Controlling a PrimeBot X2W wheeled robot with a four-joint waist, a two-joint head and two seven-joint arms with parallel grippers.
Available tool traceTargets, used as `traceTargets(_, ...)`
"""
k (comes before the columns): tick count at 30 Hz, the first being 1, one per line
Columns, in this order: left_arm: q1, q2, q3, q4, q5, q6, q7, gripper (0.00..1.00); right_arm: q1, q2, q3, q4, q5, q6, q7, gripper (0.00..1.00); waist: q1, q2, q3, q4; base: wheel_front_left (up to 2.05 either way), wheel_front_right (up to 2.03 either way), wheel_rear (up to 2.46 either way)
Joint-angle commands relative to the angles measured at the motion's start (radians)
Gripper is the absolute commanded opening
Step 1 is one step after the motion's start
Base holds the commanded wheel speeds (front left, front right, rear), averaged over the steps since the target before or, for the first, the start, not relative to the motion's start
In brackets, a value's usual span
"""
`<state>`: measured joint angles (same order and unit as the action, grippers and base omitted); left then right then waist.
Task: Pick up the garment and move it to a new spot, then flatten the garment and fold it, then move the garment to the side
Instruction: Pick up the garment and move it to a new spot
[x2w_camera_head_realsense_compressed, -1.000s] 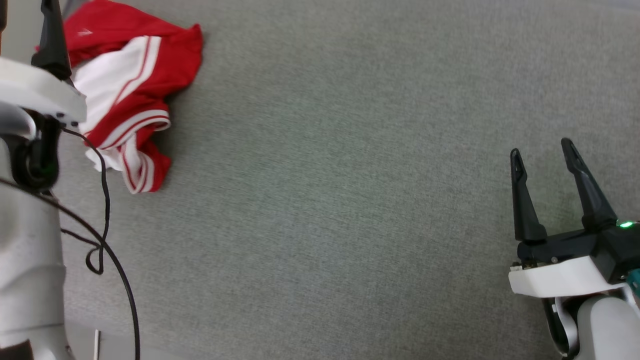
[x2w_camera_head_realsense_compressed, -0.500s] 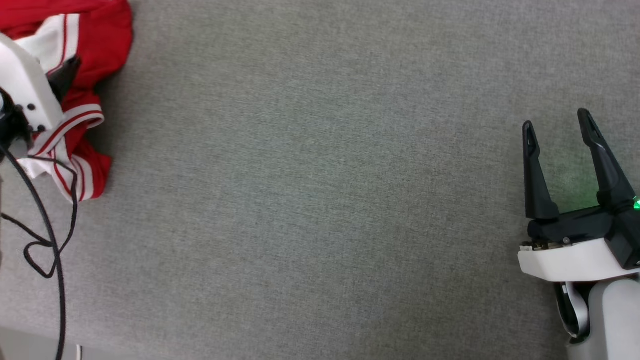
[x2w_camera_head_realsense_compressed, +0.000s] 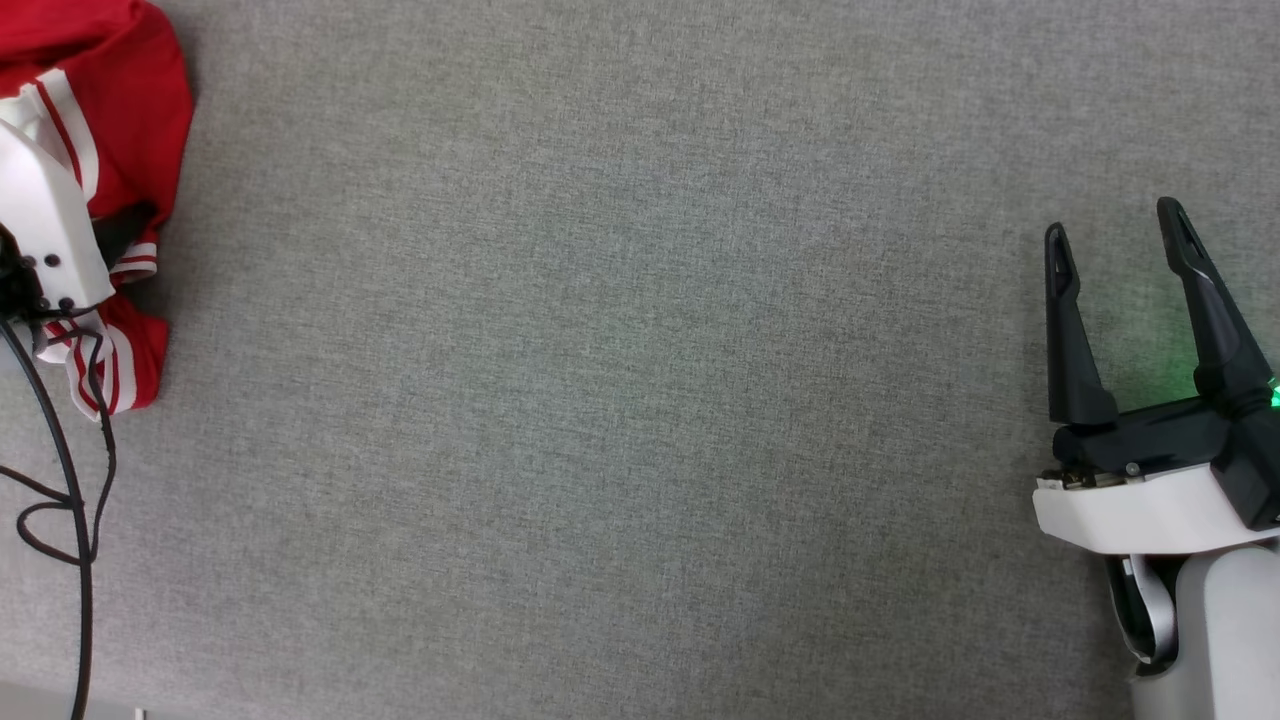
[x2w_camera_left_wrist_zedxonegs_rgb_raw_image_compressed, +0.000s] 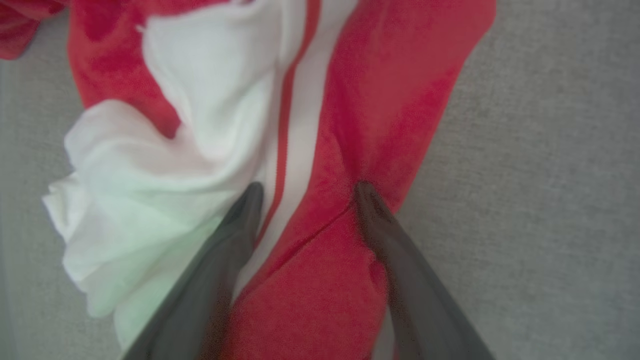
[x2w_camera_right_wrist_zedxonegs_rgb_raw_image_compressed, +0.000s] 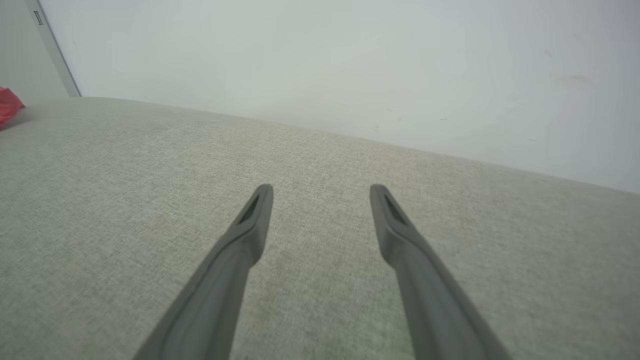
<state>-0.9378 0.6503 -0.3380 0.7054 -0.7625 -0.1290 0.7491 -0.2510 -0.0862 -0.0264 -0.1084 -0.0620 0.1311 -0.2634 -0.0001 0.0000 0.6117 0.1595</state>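
Note:
The garment (x2w_camera_head_realsense_compressed: 150, 110), crumpled red fabric with white parts and red-and-white striped trim, lies at the far left of the grey surface. My left arm's white wrist (x2w_camera_head_realsense_compressed: 45, 230) hangs over it. In the left wrist view my left gripper (x2w_camera_left_wrist_zedxonegs_rgb_raw_image_compressed: 308, 187) is open, both fingertips pressed down into the garment (x2w_camera_left_wrist_zedxonegs_rgb_raw_image_compressed: 400, 100). A striped band and a red fold lie between the fingers. My right gripper (x2w_camera_head_realsense_compressed: 1113, 222) stands open at the lower right, far from the cloth, nothing between its fingers (x2w_camera_right_wrist_zedxonegs_rgb_raw_image_compressed: 321, 188). A red corner of the garment (x2w_camera_right_wrist_zedxonegs_rgb_raw_image_compressed: 7, 105) shows at that view's left edge.
A grey fabric surface (x2w_camera_head_realsense_compressed: 620, 380) spreads wide between the two arms. A black cable (x2w_camera_head_realsense_compressed: 60, 480) loops down from my left wrist near the surface's front left edge. A pale wall (x2w_camera_right_wrist_zedxonegs_rgb_raw_image_compressed: 350, 65) stands behind the surface.
The head camera has shifted, so the garment sits further left in the view. My left gripper has come down onto the garment. The right gripper stays open.

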Motion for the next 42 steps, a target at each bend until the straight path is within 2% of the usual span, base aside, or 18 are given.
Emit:
traceTargets(1,0.079,-0.047,-0.056,0.05,0.0,0.0,0.014,0.0,-0.014,0.004,0.0,0.002,0.001,-0.001,-0.002,1.0,0.0001,0.0,-0.006,-0.001,0.0,0.0,0.0)
traceTargets(5,0.036,-0.019,-0.072,0.04,-0.036,-0.002,-0.059,0.0,-0.005,0.008,-0.002,0.013,0.01,-0.001,-0.002,1.0,0.0001,0.0,-0.043,0.001,0.0,0.0,0.0)
traceTargets(10,-0.025,0.052,-0.103,-0.013,-0.058,0.0,-0.153,0.0,0.015,0.019,0.003,0.034,0.025,-0.001,-0.002,1.0,0.0001,0.0,-0.11,0.003,0.0,0.0,0.0)
traceTargets(15,-0.058,0.098,-0.193,-0.1,-0.056,0.0,-0.219,0.0,0.034,0.029,0.002,0.051,0.038,-0.001,-0.002,1.0,0.0001,0.0,-0.176,0.001,0.0,0.0,0.0)
traceTargets(22,-0.102,0.108,-0.316,-0.266,-0.031,0.0,-0.257,0.0,0.061,0.036,-0.01,0.066,0.05,-0.001,-0.002,1.0,0.0001,0.0,-0.247,-0.008,0.0,0.0,0.0)
traceTargets(27,-0.137,0.077,-0.381,-0.361,-0.003,0.0,-0.268,0.0,0.066,0.037,-0.005,0.072,0.082,-0.001,-0.002,1.0,0.0001,0.0,-0.276,-0.044,0.0,0.0,0.0)
traceTargets(34,-0.175,-0.007,-0.487,-0.423,0.043,0.0,-0.273,0.0,0.067,0.037,-0.006,0.078,0.117,-0.001,-0.002,1.0,0.0001,0.0,-0.292,-0.132,0.0,0.0,0.0)
traceTargets(36,-0.179,-0.051,-0.545,-0.433,0.059,0.0,-0.29,0.0,0.069,0.037,-0.005,0.083,0.132,-0.001,-0.002,1.0,0.0001,0.0,-0.295,-0.178,0.0,0.0,0.0)
traceTargets(42,-0.2,-0.16,-0.682,-0.432,0.062,0.0,-0.328,0.0,0.077,0.037,-0.013,0.088,0.152,-0.001,-0.002,1.0,0.0001,0.0,-0.29,-0.246,0.0,0.0,0.0)
